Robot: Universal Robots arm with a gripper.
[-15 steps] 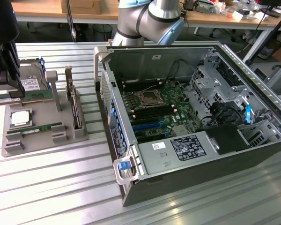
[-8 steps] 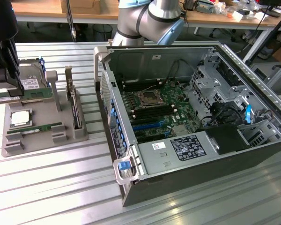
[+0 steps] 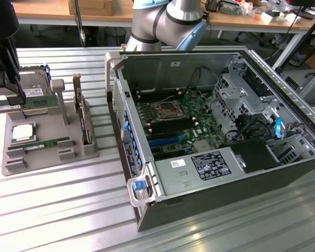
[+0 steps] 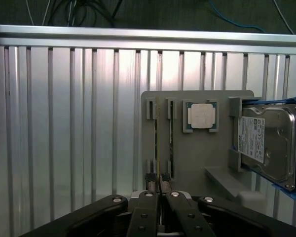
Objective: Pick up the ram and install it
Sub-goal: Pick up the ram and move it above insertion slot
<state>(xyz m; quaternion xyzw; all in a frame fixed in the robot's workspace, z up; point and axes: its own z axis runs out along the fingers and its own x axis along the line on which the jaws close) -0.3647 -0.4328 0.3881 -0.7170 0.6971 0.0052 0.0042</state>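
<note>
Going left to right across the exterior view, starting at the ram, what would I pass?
the ram → the green card with the metal bracket → the processor socket on the motherboard → the drive cage

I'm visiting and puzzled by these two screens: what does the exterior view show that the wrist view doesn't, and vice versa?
Exterior view: the robot arm and the open computer case with its motherboard. Wrist view: the gripper up close, over the grey tray. Both: the tray, the ram seated in it, the silver processor chip and the hard drive.
</note>
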